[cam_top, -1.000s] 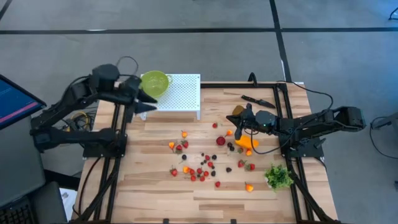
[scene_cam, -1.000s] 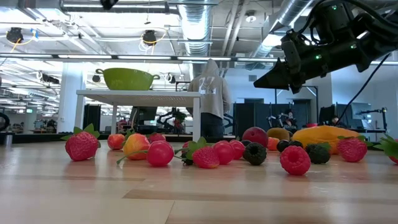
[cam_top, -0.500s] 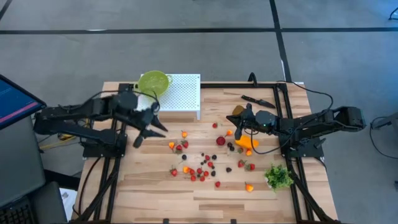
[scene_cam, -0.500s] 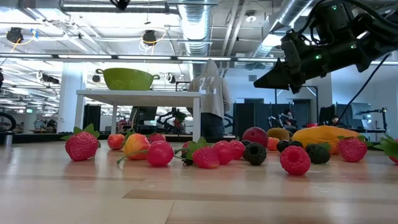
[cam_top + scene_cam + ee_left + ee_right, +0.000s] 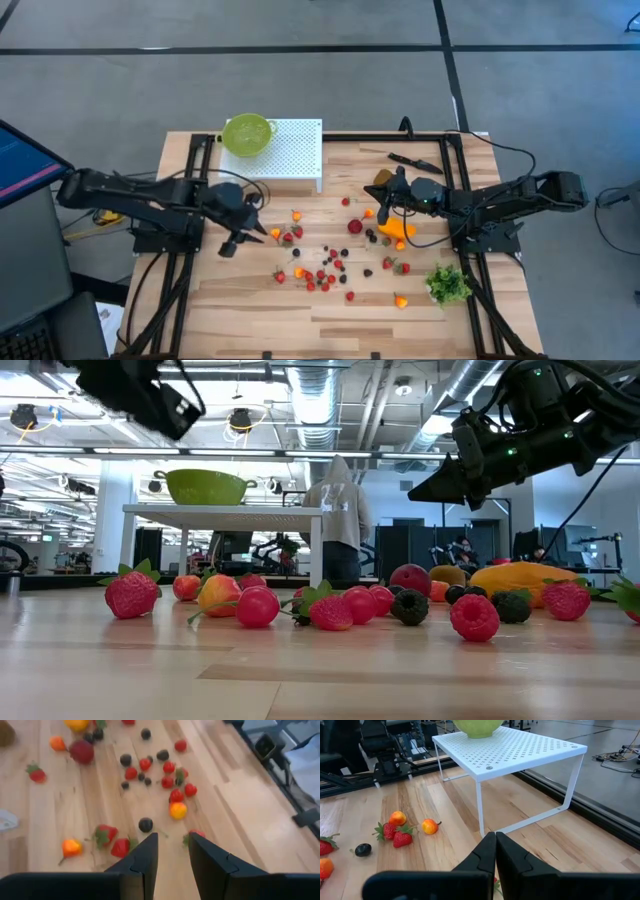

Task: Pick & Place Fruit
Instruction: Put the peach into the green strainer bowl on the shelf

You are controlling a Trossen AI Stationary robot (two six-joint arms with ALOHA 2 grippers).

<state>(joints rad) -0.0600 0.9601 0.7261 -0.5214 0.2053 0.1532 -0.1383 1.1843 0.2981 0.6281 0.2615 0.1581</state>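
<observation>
Wooden table [image 5: 250, 300], fruit scattered mid-board: small red, orange and dark berries [image 5: 322, 272] loose on the planks, your long orange fruit [image 5: 397, 230] and the brown oval one [image 5: 383, 178] over on the right side. Your left gripper [image 5: 250, 228] hangs above the left part of the table, just beside the nearest strawberries [image 5: 290, 237], fingers [image 5: 145, 862] parted by a narrow gap with nothing between them. Your right gripper [image 5: 382, 206] is in the air by the brown oval fruit, jaws pressed together, holding nothing. White perforated rack [image 5: 292, 152] at the back edge carries a green bowl [image 5: 248, 133]. Green leafy bunch [image 5: 448, 284] sits near the front right. A person [image 5: 340, 520] stands in the room behind.
</observation>
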